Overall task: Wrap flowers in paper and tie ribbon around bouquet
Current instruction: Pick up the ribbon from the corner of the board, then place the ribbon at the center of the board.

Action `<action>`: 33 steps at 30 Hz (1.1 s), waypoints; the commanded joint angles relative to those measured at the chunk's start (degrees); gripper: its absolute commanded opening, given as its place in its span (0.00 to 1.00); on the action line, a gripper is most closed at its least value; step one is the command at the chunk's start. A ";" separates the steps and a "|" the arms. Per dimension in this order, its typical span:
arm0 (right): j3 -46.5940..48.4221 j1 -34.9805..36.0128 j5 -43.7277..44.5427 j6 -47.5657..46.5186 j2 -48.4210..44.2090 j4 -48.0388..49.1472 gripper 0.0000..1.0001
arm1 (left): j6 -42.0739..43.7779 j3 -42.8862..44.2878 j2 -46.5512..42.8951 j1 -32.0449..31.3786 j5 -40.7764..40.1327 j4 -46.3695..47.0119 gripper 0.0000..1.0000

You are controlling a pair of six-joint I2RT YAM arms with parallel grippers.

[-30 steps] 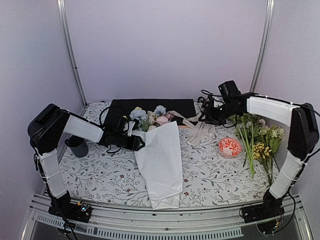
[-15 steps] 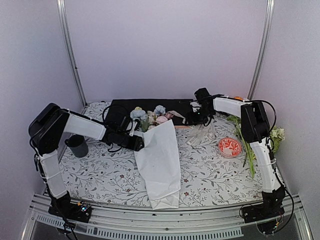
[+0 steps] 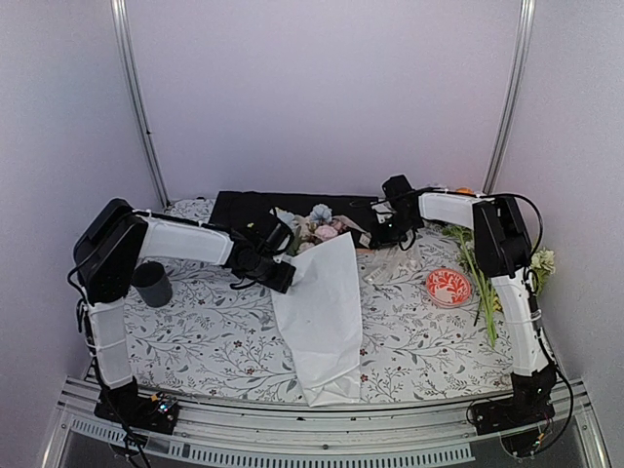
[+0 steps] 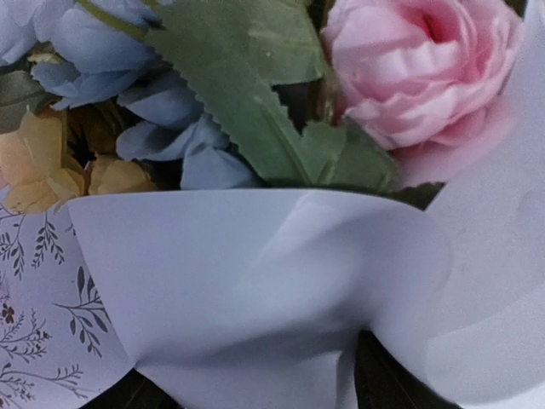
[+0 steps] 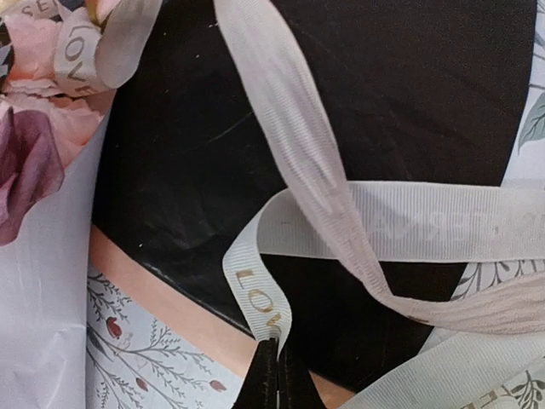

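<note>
Left arm (image 3: 185,240) has swung inward, jaws' state unclear; right jaws clamp the ribbon (image 5: 254,294).

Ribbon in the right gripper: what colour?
Cream-white with gold lettering; the ribbon shows best in the right wrist view.

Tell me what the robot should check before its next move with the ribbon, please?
1. Right hand pinching the ribbon: ok, shut on it.
2. Flowers tucked in the paper: ok, blooms peek out the wide end.
3. Ribbon round the bouquet: not ok, it lies loose over the black sheet.
4. Left hand gripping the bouquet: cannot tell.
</note>
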 commanded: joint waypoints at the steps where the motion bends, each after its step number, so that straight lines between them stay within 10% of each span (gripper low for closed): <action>1: -1.55 0.69 -3.33 0.18 -6.49 -1.38 0.00 | 0.80 3.43 3.49 -3.40 -8.36 -7.36 0.69; 14: 0.71 -2.47 -5.75 1.25 -36.38 -0.51 0.00 | 1.84 4.58 6.30 -4.47 -8.89 -8.00 0.69; 33: -7.47 -5.45 -29.78 10.35 -69.83 31.66 0.00 | 2.72 4.20 8.00 -4.72 -9.02 -7.38 0.69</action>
